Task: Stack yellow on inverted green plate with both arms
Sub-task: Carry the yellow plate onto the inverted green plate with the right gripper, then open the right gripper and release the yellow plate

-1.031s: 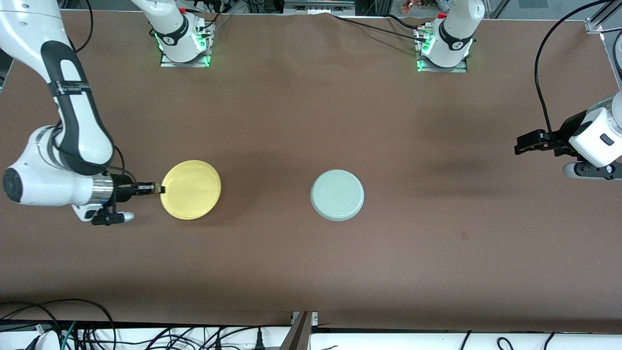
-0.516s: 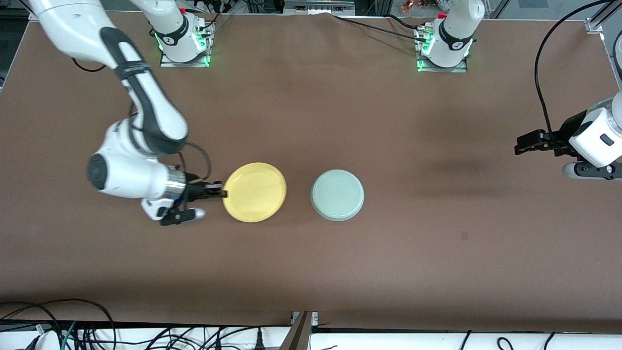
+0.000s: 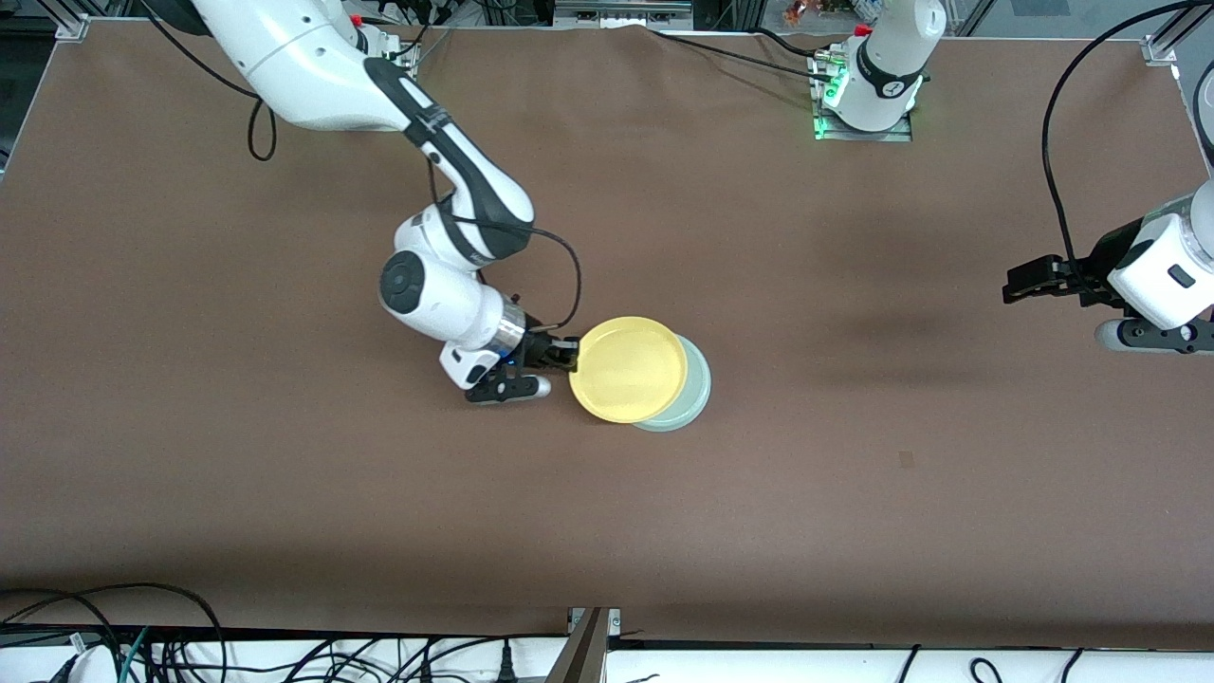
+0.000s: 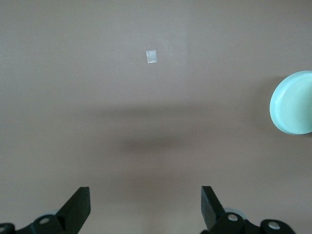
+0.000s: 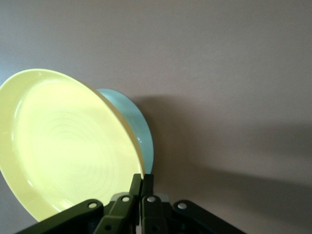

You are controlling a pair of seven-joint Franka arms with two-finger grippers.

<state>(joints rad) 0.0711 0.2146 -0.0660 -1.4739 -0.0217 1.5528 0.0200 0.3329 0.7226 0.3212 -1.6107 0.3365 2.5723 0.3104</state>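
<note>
Two plates nearly overlap: the yellow plate [image 3: 628, 368] is clamped at its rim by the right tool [image 3: 566, 356], carried over the upturned green plate [image 3: 697, 394] for stacking. The left tool [image 3: 1026, 281], fingers apart, waits at the surface [image 3: 854, 522] end.

The setting is a robotics laboratory: a brown-covered table [image 3: 854, 531] carries two bolted arm bases [image 3: 865, 100] with green indicator lights, aluminium framing [image 3: 1162, 47], and bundled cables [image 3: 142, 645] along its edge.
</note>
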